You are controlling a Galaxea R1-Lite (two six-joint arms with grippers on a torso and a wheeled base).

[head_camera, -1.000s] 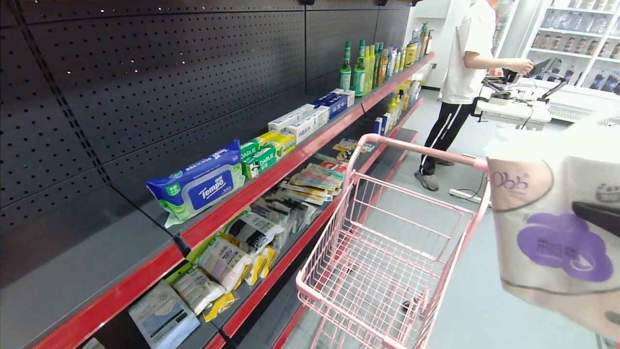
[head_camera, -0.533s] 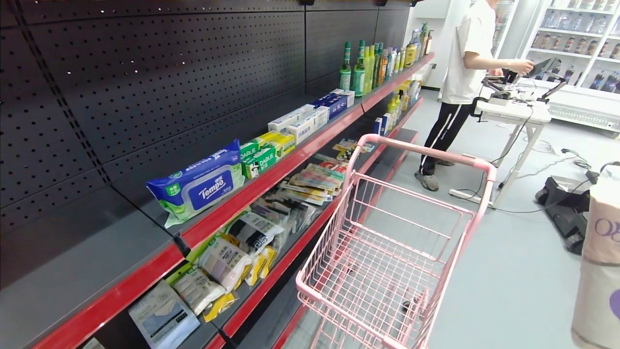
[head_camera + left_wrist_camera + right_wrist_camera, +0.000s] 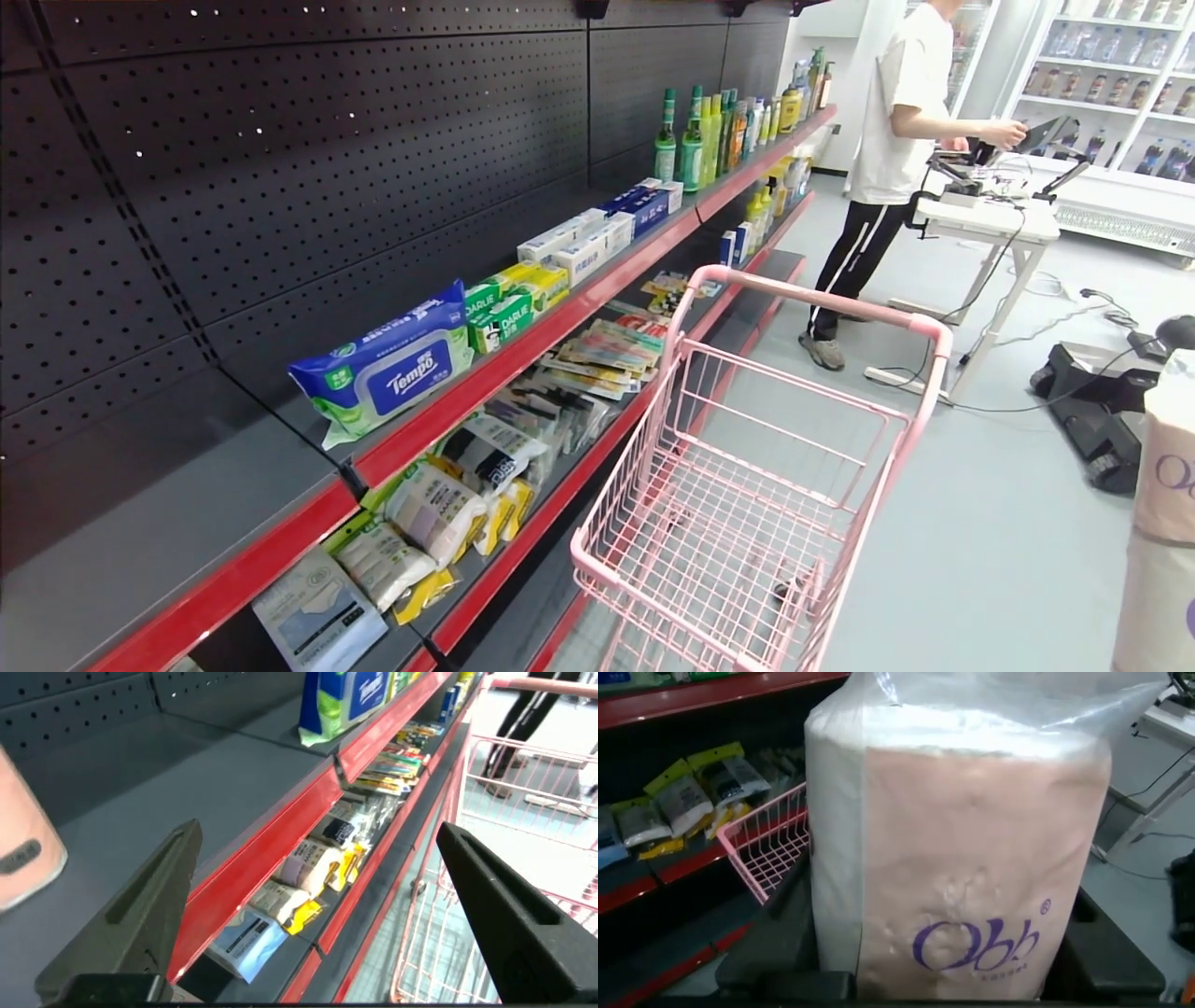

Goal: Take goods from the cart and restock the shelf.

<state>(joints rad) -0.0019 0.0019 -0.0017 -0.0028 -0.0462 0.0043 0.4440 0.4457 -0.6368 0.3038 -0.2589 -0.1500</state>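
The pink wire cart (image 3: 747, 523) stands in the aisle beside the shelf, its basket bare. A plastic-wrapped tissue pack (image 3: 971, 849), white and pale pink with a purple logo, is held in my right gripper (image 3: 943, 952), whose dark fingers (image 3: 775, 947) press its two sides. That tissue pack (image 3: 1162, 523) sits at the far right of the head view, to the right of the cart. My left gripper (image 3: 318, 826) hangs open above the red front edge of the grey shelf board (image 3: 215, 784), nothing between its fingers.
The upper shelf (image 3: 140, 523) is bare at its near end; a blue wipes pack (image 3: 387, 369), toothpaste boxes (image 3: 513, 303) and bottles (image 3: 695, 135) follow farther along. Packets fill the lower shelf (image 3: 439, 504). A pale pink thing (image 3: 23, 849) lies on the shelf board near the left gripper.
The tissue pack has moved right and down, from large in the right of the head view to its lower right edge. The head camera has shifted slightly.
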